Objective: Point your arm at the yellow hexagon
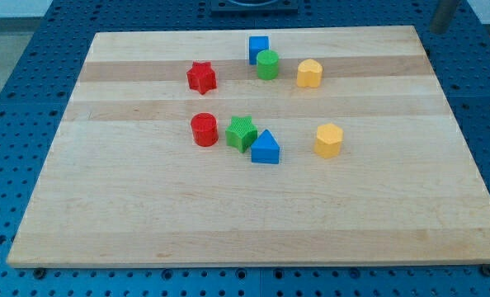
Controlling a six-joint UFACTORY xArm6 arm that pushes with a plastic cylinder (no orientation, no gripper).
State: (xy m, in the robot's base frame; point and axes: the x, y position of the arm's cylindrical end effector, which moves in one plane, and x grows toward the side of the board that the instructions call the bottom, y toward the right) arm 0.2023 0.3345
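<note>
Two yellow blocks lie on the wooden board (253,223). One yellow block (329,140), which looks hexagonal, sits right of centre. The other yellow block (309,73), whose shape is harder to make out, sits nearer the view's top. A dark rod shows blurred at the view's top right corner, off the board. Its lower end, my tip (439,31), is far to the upper right of both yellow blocks and touches no block.
A blue cube (258,48) and a green cylinder (267,64) touch near the top centre. A red star (201,77) lies to their left. A red cylinder (204,129), a green star (241,133) and a blue triangle (265,148) form a row mid-board.
</note>
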